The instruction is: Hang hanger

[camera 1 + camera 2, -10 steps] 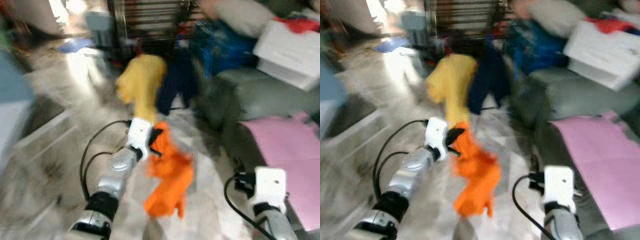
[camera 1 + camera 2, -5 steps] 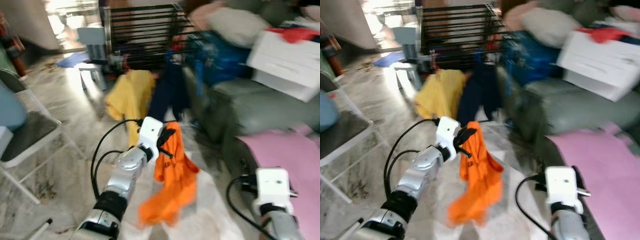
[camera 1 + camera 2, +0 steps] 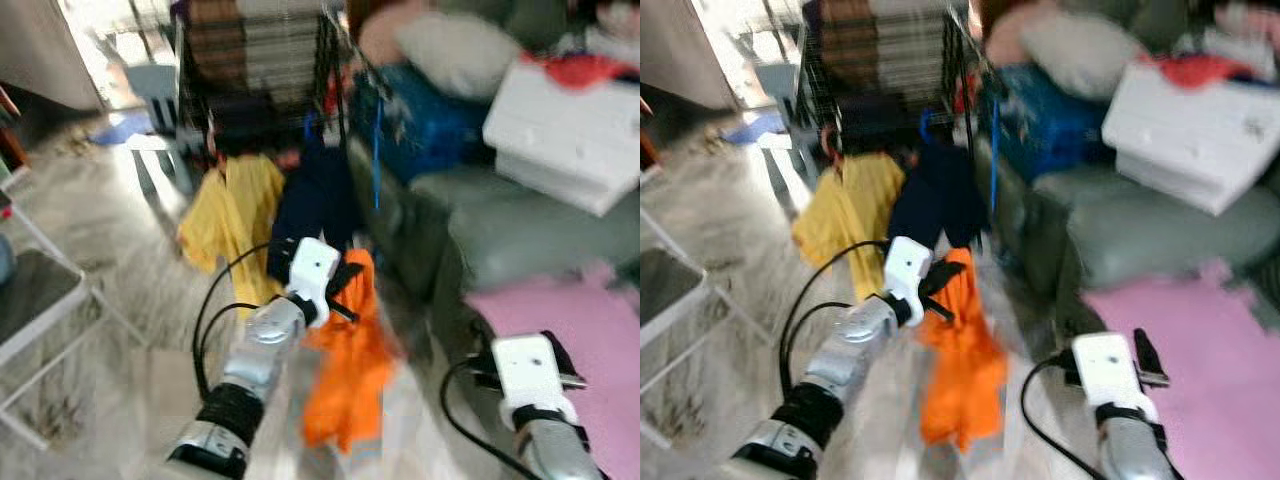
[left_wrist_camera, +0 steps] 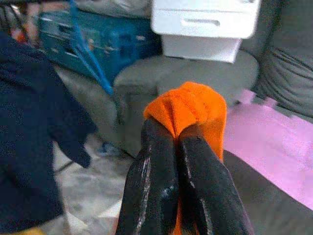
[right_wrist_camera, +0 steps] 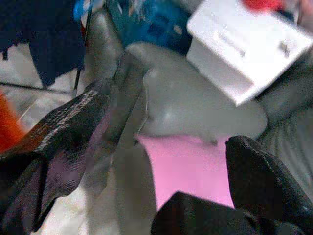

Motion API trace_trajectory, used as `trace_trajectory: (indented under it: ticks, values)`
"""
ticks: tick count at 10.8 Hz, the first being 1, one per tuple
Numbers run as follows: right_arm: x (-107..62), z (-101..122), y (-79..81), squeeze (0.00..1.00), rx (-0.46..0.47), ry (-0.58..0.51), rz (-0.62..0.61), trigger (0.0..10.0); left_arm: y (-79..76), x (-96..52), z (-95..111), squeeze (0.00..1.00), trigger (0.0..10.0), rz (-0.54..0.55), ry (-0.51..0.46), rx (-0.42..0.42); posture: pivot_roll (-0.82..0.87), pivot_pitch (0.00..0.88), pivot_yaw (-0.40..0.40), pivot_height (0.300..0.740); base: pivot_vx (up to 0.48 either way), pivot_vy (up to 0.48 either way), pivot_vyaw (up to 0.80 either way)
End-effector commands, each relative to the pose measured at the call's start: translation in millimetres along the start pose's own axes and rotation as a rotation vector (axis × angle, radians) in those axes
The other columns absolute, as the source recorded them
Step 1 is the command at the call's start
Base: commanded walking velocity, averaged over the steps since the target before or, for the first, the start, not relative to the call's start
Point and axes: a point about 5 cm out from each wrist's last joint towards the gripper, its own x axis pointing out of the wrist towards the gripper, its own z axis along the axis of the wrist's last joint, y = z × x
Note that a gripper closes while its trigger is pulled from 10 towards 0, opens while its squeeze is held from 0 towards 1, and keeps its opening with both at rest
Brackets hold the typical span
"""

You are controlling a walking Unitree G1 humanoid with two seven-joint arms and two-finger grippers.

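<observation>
Orange garment (image 3: 347, 380) — long axis vertical (hem down) — pinched in left gripper (image 4: 177, 134).

Head stereo pair: both eyes look forward and down from above the arms, blurred, onto the floor (image 3: 90, 240), a black wire rack (image 3: 255, 60) and a grey sofa (image 3: 520, 215); the two views share nearly the whole scene, slightly offset sideways. Left wrist view: close along the left pincer (image 4: 176, 142) toward the sofa, a white box (image 4: 205, 24) and a pink mat (image 4: 264, 147). Right wrist view: close along the right pincer (image 5: 166, 161), facing the same sofa, box and mat.
</observation>
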Motion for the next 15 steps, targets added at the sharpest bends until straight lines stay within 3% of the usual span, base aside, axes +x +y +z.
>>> trace_trajectory:
  ticks: [1, 2, 10, 15]
  values:
    - [0.5, -1.0, 8.1, 0.00, 0.013, 0.003, 0.022, 10.0, 8.7, -1.9, 6.0, 0.00, 10.0, 0.020, -0.011, 0.013, -0.10, 0.000, 0.016, 0.740, 0.435, 0.000, 0.00]
    - [-1.2, -4.3, 11.2, 0.00, 0.074, 0.043, 0.059, 10.0, 7.5, -1.7, 2.9, 0.00, 10.0, 0.022, 0.010, -0.002, -0.10, 0.000, 0.014, 0.740, 0.326, 0.352, 0.00]
    - [-2.3, -0.9, 16.9, 0.00, 0.090, 0.026, 0.106, 10.0, 3.9, -1.1, 3.0, 0.00, 10.0, 0.015, 0.017, 0.026, -0.10, 0.000, 0.014, 0.740, 0.073, 0.443, 0.00]
    - [-0.6, 0.4, 15.5, 0.00, 0.112, 0.019, 0.086, 10.0, 0.2, -2.3, -1.8, 0.00, 10.0, -0.004, 0.043, 0.045, -0.10, 0.000, 0.017, 0.740, 0.446, 0.000, 0.00]
